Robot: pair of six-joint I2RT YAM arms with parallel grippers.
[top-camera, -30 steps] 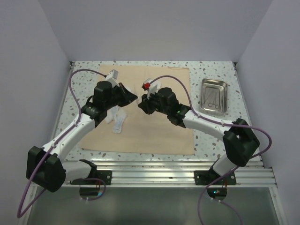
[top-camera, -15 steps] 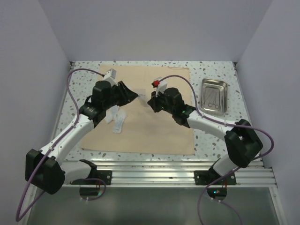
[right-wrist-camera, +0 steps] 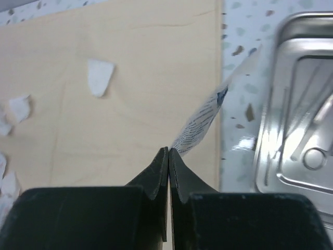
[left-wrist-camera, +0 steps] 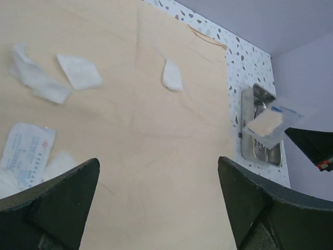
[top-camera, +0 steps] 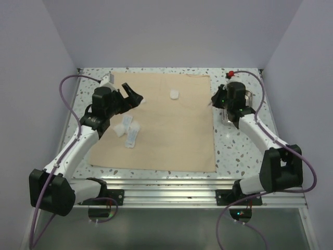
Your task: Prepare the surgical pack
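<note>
Hovering over the left part of the beige cloth sheet (top-camera: 171,140), the left gripper (top-camera: 134,98) has its fingers spread wide, nothing between them, and its wrist view shows only bare cloth in the gap. Just nearer the arm's base, a loose cluster of white gauze packets (top-camera: 128,131) lies on the cloth, one with blue print facing up, a couple of plain white squares beside it. Moving across, one small white gauze piece (top-camera: 174,94) sits alone near the sheet's far edge, well apart from the cluster. The sheet itself lies flat and unfolded on the speckled table (top-camera: 229,156). Over to the right: the right gripper (right-wrist-camera: 168,152) has its fingers pressed together, pinching the corner of a printed gauze packet (right-wrist-camera: 204,121), which hangs tilted in the air by the cloth's right edge. Just beyond it, the steel tray (right-wrist-camera: 283,62) rests on the table right of the cloth, with slim metal instruments (right-wrist-camera: 314,158) lying inside.
</note>
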